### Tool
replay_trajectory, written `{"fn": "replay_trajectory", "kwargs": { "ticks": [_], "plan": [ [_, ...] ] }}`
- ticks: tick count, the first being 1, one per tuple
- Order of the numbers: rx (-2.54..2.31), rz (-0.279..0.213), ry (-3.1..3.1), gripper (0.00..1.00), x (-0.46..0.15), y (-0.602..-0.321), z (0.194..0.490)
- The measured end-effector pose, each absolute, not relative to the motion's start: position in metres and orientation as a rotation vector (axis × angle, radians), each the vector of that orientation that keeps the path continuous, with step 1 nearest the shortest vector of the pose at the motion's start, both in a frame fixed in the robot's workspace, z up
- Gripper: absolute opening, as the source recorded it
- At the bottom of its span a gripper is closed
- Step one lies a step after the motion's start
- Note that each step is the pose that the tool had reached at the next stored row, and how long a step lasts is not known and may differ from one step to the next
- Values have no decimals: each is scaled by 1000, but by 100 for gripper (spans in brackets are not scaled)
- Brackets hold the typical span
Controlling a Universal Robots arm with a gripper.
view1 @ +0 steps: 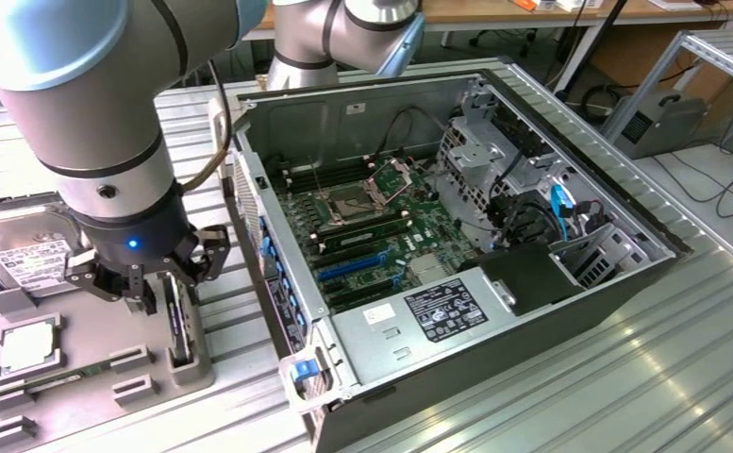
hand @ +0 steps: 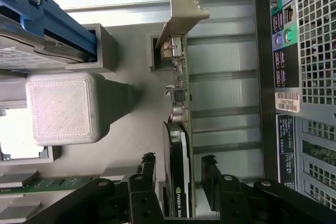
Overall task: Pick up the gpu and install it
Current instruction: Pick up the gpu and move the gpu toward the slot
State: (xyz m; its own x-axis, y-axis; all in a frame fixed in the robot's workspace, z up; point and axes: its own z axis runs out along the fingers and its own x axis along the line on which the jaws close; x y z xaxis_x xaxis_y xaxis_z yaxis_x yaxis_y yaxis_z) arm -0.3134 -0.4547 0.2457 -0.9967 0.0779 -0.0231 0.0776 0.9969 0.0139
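Note:
The gpu [hand: 177,129] stands on its long edge in a slot of the grey parts holder [view1: 102,330], its silver bracket [hand: 184,17] at the far end from my gripper. My gripper [hand: 178,179] is open and straddles the card's dark cooler end, one black finger [hand: 147,177] on each side with a small gap to the card. In the exterior view the gripper [view1: 171,288] hangs low over the gpu [view1: 180,330], to the exterior view's left of the open computer case [view1: 341,118].
On the holder lie a silver hard drive [view1: 26,255], a processor [view1: 26,344] and a green memory stick [view1: 58,382]. The case lies open with its motherboard [view1: 379,236] and blue slots [view1: 354,269] exposed. Its rear panel [hand: 294,77] runs close beside the gpu.

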Motion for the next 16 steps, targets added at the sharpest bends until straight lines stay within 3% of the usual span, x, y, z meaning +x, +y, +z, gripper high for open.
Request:
{"fn": "replay_trajectory", "kwargs": {
  "ticks": [16],
  "plan": [
    [122, 31, 3116, 48, -313, -455, 243]
  ]
}}
